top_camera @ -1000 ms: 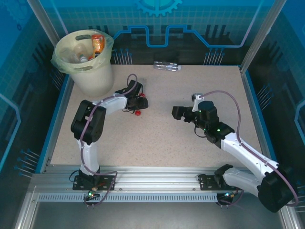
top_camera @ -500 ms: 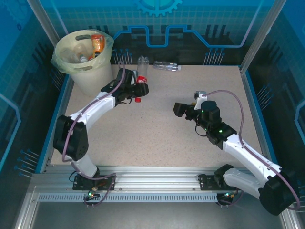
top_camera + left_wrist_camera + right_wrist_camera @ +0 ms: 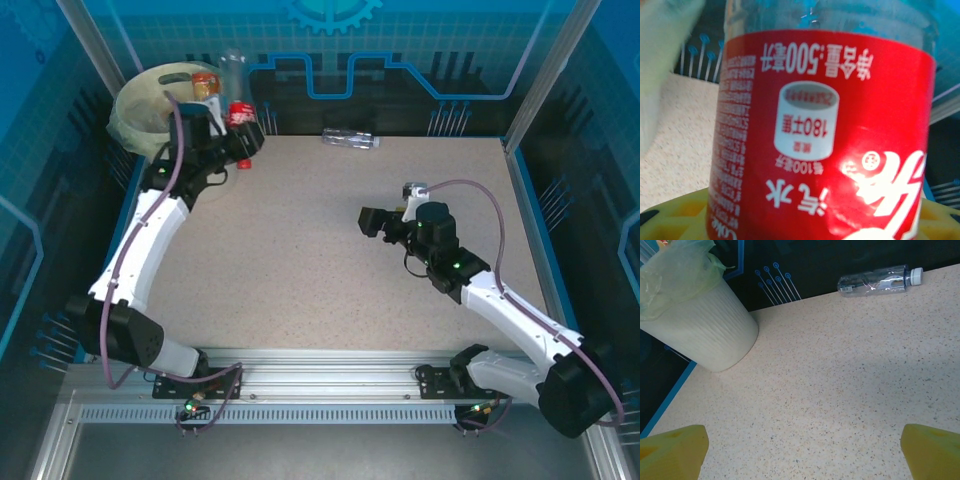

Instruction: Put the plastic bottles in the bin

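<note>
I had the left end effector clamped on a red-labelled clear plastic bottle, raised at the rim of the cream round plastic bin at upper left, not yet dropped. An orange-labelled bottle lay inside the bin. One clear bottle lay on the speckled surface, top centre. The right end effector gaped, empty.

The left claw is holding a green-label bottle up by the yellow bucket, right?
No. The label on the clear plastic bottle is red, not green; the left wrist view shows it. The left claw does hold it up by the pale cream-yellow round plastic bucket.
</note>
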Robot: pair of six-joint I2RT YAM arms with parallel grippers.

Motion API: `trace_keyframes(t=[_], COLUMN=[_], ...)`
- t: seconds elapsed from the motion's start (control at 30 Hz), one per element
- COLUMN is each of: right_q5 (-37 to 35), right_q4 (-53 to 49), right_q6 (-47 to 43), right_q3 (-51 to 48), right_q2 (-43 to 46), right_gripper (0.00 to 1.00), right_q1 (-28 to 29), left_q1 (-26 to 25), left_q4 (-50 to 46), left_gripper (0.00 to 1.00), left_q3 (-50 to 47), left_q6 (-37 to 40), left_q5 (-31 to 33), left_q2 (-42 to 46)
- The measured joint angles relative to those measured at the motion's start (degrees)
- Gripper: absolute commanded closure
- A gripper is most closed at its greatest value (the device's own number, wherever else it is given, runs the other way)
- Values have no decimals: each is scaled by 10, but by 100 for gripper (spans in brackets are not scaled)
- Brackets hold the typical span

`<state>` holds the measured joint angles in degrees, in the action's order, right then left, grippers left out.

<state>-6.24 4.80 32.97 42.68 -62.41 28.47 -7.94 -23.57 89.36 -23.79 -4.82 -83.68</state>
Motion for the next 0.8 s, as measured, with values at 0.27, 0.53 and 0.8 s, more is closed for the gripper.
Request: trace_keyframes(t=[0.27, 0.53, 0.8], right_q5=[2, 2, -9], right_q4=[-1, -10, -26], right_q6=[0, 0, -4], right_q3=[17, 21, 28], right_q2=[-11, -14, -9], right_gripper=[0, 1, 1], right_q1=[0, 1, 2], left_q1=[80, 138, 167], left_q4=[-6, 0, -10], left_gripper=[54, 52, 50], left_q3=[55, 132, 293], left_q6=[-3, -17, -16], left_q5=[-2, 37, 75], left_q2=[0, -72, -243])
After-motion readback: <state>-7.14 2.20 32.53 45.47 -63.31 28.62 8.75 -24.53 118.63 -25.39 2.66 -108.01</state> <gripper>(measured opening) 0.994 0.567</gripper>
